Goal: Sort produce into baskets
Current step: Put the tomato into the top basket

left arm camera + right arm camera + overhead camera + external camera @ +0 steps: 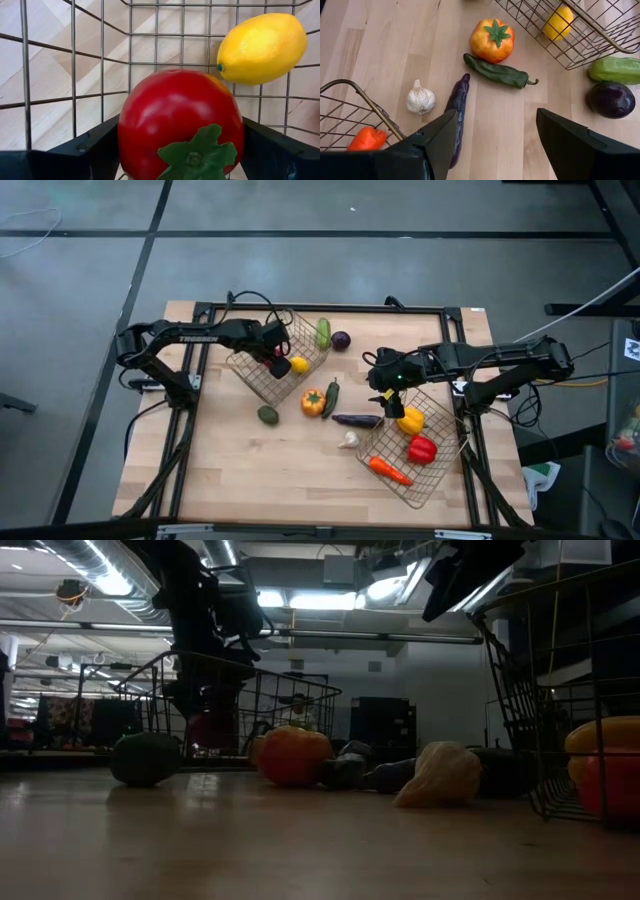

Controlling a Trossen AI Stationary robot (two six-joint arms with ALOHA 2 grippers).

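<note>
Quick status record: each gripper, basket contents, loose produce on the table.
left gripper: inside left basket, jaws shut on red tomato
right gripper: jaws open above aubergine, holding nothing
left basket contents: lemon
right basket contents: yellow pepper, red pepper, carrot
loose on table: avocado, orange pepper, green chilli, garlic, aubergine, cucumber, purple onion

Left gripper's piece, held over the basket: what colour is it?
Red with a green leafy stem cap: the tomato between the left gripper fingers. Left wrist view shows it best.

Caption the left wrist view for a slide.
Left gripper holds a round red tomato inside the wire mesh basket, beside a yellow lemon.
</note>
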